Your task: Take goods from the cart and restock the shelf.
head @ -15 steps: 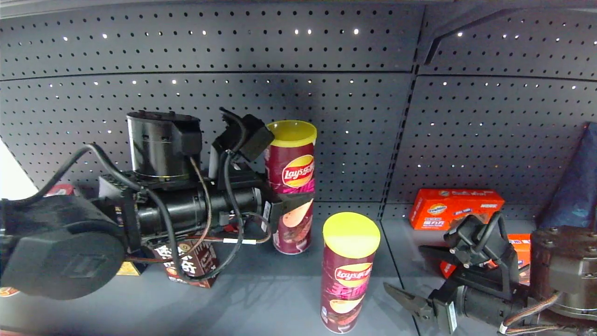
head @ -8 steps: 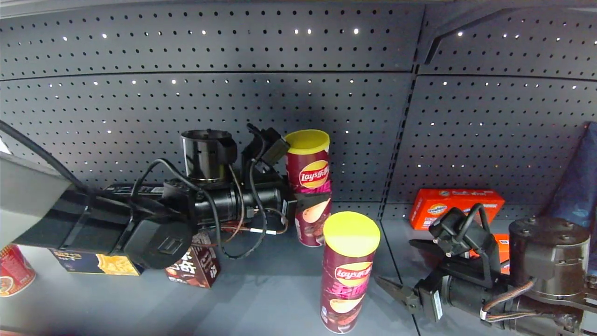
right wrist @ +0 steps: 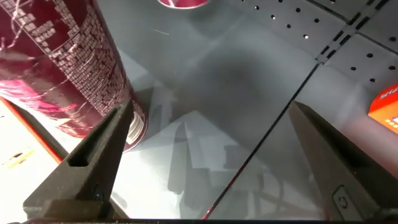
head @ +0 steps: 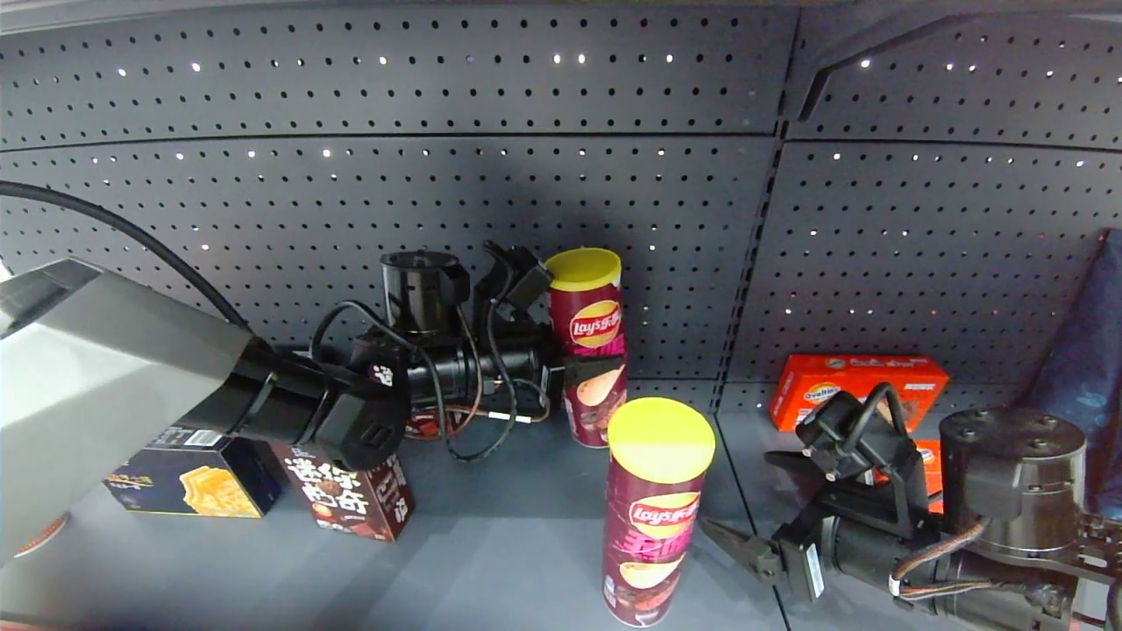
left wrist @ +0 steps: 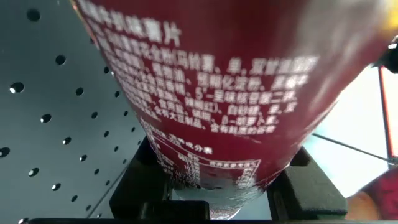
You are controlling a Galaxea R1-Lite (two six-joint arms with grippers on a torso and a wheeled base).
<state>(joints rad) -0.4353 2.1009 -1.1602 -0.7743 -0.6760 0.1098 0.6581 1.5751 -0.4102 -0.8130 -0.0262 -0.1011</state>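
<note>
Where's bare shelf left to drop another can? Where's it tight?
Widest bare patch: front centre of the shelf, between the brown box and the front can. A narrower strip lies between the held can and the orange box. Crowded: around the left claw, and right of the front can, where the open right claw sits.

glossy chip can [head: 592, 346], matt metal shelf [head: 491, 543]

The left gripper [head: 585, 375] clamps a maroon cylindrical chip can with a yellow plastic lid [head: 593, 326], upright near the back edge of the dark grey metal shelf [head: 491, 543]. A second matching can [head: 653, 526] stands at the front edge. Just beside it, the right gripper [head: 738, 491] hovers, jaws spread. An orange cardboard box [head: 855, 390] lies toward the back right.
</note>
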